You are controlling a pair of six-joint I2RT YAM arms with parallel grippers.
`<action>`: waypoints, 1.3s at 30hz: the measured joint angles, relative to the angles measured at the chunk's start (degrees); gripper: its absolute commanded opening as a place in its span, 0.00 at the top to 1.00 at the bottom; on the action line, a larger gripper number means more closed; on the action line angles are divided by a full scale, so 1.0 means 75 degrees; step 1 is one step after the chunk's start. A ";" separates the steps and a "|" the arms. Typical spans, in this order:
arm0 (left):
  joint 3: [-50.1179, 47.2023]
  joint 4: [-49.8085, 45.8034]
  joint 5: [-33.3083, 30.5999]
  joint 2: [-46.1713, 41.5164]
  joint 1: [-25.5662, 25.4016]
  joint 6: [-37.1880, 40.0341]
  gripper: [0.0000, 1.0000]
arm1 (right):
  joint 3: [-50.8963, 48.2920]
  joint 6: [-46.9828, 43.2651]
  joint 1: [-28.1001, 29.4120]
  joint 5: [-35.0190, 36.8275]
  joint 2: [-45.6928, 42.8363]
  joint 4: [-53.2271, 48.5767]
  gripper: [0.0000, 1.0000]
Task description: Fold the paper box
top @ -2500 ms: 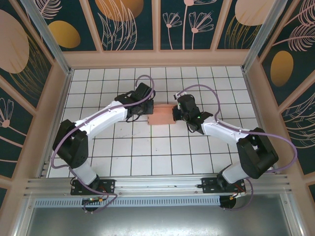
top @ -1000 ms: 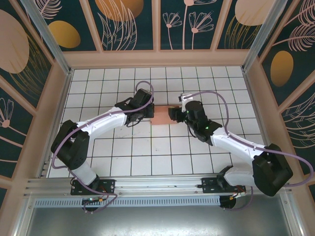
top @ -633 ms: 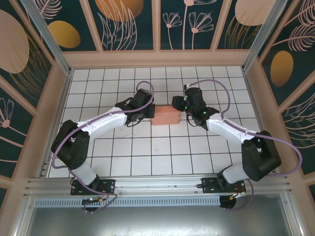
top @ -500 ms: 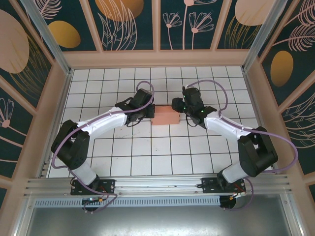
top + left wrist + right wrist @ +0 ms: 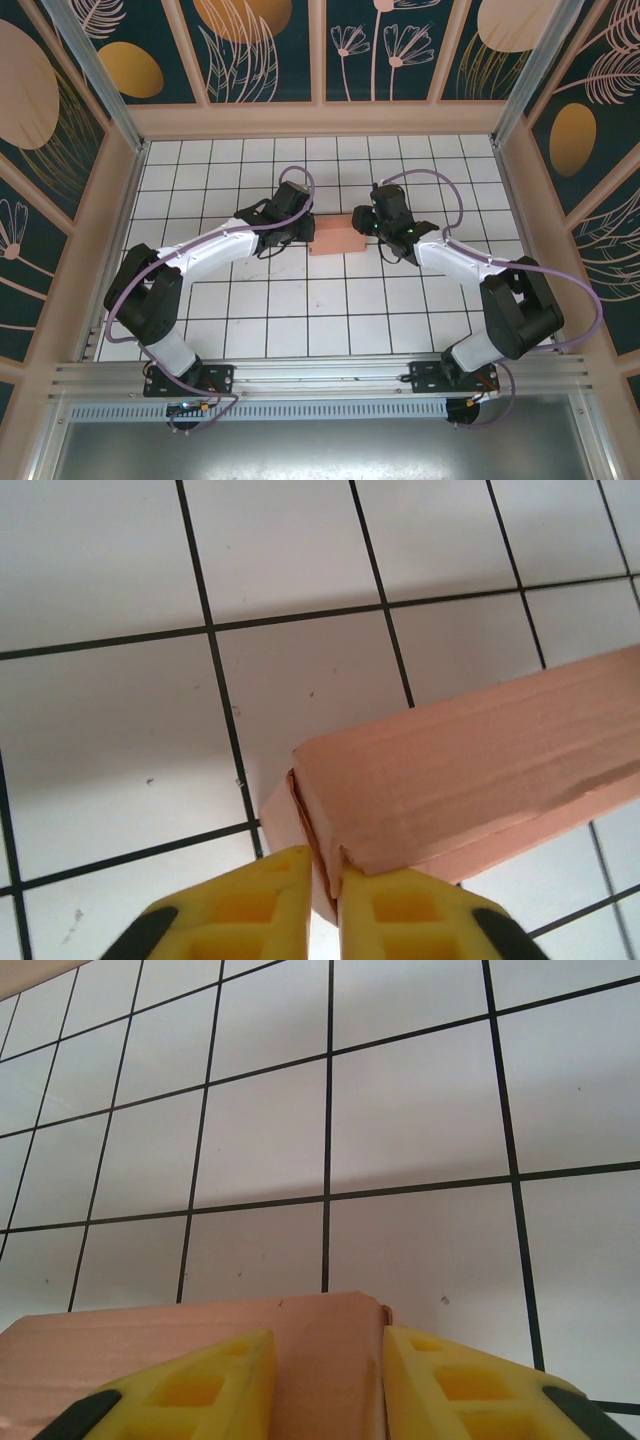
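The white tiled table [image 5: 250,300], ruled with black grid lines, carries the salmon-pink thin-card paper box [image 5: 336,237] in its far middle, between the ends of the two arms. The box stands as a closed rectangular block, so the fold looks to be at its last step: seating the end flaps. As a container it shows no opening, and whether anything lies inside cannot be seen. In the left wrist view the corner seam [image 5: 300,800] at its end gapes slightly, which suggests that flap is not fully home.

The left gripper [image 5: 303,232] sits at the box's left end. Its yellow fingers [image 5: 240,900] are almost together, with the card's edge running into the slit between them. Whether they clamp it or merely bracket it cannot be told. The right gripper [image 5: 362,222] is at the far right corner, fingers partly shut about the box's end, likely holding it.

The next move probably calls for pressing that left end shut while the right end is steadied, and gently, since thin card buckles easily.
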 measured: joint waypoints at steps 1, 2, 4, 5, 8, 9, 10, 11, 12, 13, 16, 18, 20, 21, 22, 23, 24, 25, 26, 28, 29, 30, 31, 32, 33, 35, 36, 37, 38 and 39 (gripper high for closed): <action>-0.0029 -0.0003 -0.0026 -0.0012 0.0003 -0.0012 0.70 | 0.0000 0.0000 0.0000 0.0015 0.0000 -0.0006 0.67; -0.0067 -0.0009 -0.0032 -0.0044 0.0003 0.0020 0.68 | 0.0000 0.0000 0.0000 0.0026 0.0000 -0.0003 0.67; -0.0154 -0.0035 -0.0061 -0.0128 0.0000 0.0055 0.66 | 0.0000 0.0000 0.0000 0.0029 0.0000 -0.0009 0.67; -0.0192 -0.0055 -0.0067 -0.0172 0.0000 0.0070 0.65 | 0.0000 0.0003 0.0000 0.0029 0.0000 -0.0009 0.66; -0.0268 -0.0154 -0.0102 -0.0277 -0.0009 0.0181 0.63 | 0.0000 0.0009 0.0003 0.0020 0.0003 -0.0012 0.67; -0.0294 -0.0201 -0.0099 -0.0312 -0.0015 0.0224 0.63 | 0.0000 0.0017 0.0003 0.0020 0.0003 -0.0015 0.66; -0.0321 -0.0242 -0.0099 -0.0350 -0.0015 0.0262 0.63 | -0.0003 0.0026 0.0003 0.0023 0.0003 -0.0020 0.66; -0.0356 -0.0277 -0.0099 -0.0402 -0.0015 0.0312 0.62 | -0.0012 0.0026 0.0000 0.0023 0.0015 -0.0026 0.66; -0.0399 -0.0315 -0.0096 -0.0466 -0.0015 0.0350 0.62 | -0.0023 0.0032 0.0000 0.0023 0.0032 -0.0050 0.66; -0.0425 -0.0347 -0.0090 -0.0525 -0.0015 0.0396 0.62 | -0.0041 0.0041 0.0000 0.0020 0.0038 -0.0041 0.67; -0.0452 -0.0420 -0.0032 -0.0702 -0.0015 0.0577 0.62 | -0.0047 0.0061 0.0000 0.0020 0.0044 -0.0035 0.66; -0.0452 -0.0423 -0.0023 -0.0766 -0.0015 0.0659 0.62 | -0.0050 0.0061 0.0000 0.0020 0.0058 0.0012 0.66; -0.0452 -0.0449 0.0012 -0.0772 -0.0015 0.0717 0.62 | -0.0050 0.0076 0.0000 0.0020 0.0073 0.0035 0.67; -0.0452 -0.0481 0.0090 -0.0772 -0.0015 0.0731 0.62 | -0.0050 0.0085 0.0000 0.0020 0.0073 0.0044 0.66; -0.0452 -0.0490 0.0149 -0.0772 -0.0015 0.0746 0.55 | -0.0050 0.0085 0.0000 0.0020 0.0073 0.0047 0.67; -0.0452 -0.0481 0.0236 -0.0778 -0.0015 0.0749 0.51 | -0.0050 0.0085 0.0000 0.0020 0.0082 0.0050 0.66; -0.0463 -0.0460 0.0338 -0.0804 -0.0015 0.0769 0.40 | -0.0050 0.0085 0.0000 0.0020 0.0087 0.0070 0.66; -0.0490 -0.0414 0.0420 -0.0854 -0.0015 0.0761 0.32 | -0.0050 0.0085 0.0000 0.0020 0.0099 0.0079 0.67; -0.0545 -0.0335 0.0533 -0.0956 -0.0015 0.0726 0.23 | -0.0050 0.0085 0.0000 0.0020 0.0102 0.0079 0.67; -0.0682 -0.0108 0.0679 -0.1215 -0.0012 0.0618 0.18 | -0.0050 0.0085 0.0000 0.0020 0.0102 0.0079 0.67; -0.0726 0.0032 0.0737 -0.1361 0.0003 0.0519 0.19 | -0.0050 0.0085 0.0000 0.0020 0.0102 0.0082 0.67; -0.0746 0.0184 0.0784 -0.1475 0.0012 0.0420 0.21 | -0.0050 0.0085 0.0000 0.0020 0.0102 0.0082 0.66; -0.0746 0.0341 0.0851 -0.1536 0.0044 0.0303 0.23 | -0.0050 0.0085 0.0000 0.0020 0.0102 0.0082 0.66; -0.0746 0.0551 0.0921 -0.1553 0.0099 0.0154 0.27 | -0.0050 0.0085 0.0000 0.0020 0.0102 0.0082 0.67; -0.0743 0.0708 0.0950 -0.1530 0.0169 0.0000 0.30 | -0.0050 0.0085 0.0000 0.0020 0.0102 0.0085 0.66; -0.0743 0.0918 0.1049 -0.1370 0.0361 -0.0300 0.36 | -0.0061 0.0085 0.0000 0.0017 0.0102 0.0102 0.66; -0.0743 0.0988 0.1096 -0.1241 0.0446 -0.0425 0.38 | -0.0085 0.0085 0.0000 0.0017 0.0102 0.0134 0.67; -0.0743 0.1035 0.1128 -0.1113 0.0519 -0.0530 0.40 | -0.0096 0.0085 0.0000 0.0017 0.0102 0.0149 0.67; -0.0746 0.1075 0.1148 -0.0976 0.0580 -0.0629 0.42 | -0.0099 0.0085 0.0000 0.0017 0.0102 0.0154 0.67; -0.0758 0.1119 0.1166 -0.0836 0.0624 -0.0708 0.44 | -0.0099 0.0085 0.0000 0.0017 0.0102 0.0157 0.66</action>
